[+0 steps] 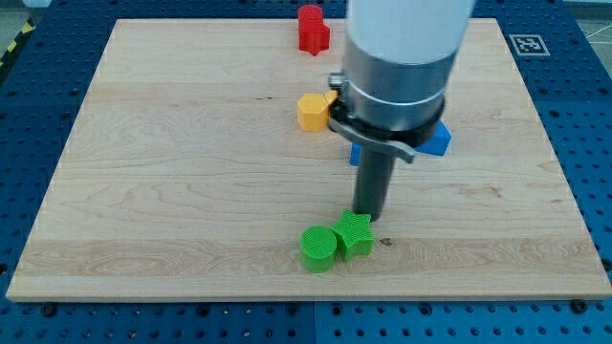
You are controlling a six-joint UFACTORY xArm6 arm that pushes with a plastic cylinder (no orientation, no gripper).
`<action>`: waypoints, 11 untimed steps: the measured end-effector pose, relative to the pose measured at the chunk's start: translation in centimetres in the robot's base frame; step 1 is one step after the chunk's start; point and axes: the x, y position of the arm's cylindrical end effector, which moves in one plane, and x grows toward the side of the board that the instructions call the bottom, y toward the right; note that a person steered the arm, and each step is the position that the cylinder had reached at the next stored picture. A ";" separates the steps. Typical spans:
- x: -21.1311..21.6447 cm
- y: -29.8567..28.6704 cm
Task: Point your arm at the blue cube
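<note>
From where I stand, the arm carries no gripper at all, just a dark rod, so nothing is held or clamped; my tip rests on the desk just above the green star-shaped block, seemingly touching its upper edge, with the green cylinder right beside that block on the view's left. The blue cube lies straight up the view from the tip, mostly hidden behind the arm's thick grey body, only a sliver showing. I'd judge the sensible move is a short slide straight up the view, away from the green pair so neither is dragged along, stopping just short of the blue face instead of shoving it. The yellow block sits near the path on the left and should be left alone; the red block at the top edge is well clear.
</note>
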 end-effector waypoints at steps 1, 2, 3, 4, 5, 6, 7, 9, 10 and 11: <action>0.3 1.9; 1.2 1.9; 2.3 1.9; 3.1 1.9; 3.4 1.9; 3.4 1.9; 2.9 2.3; 0.3 2.3; 0.2 1.6; 0.2 1.3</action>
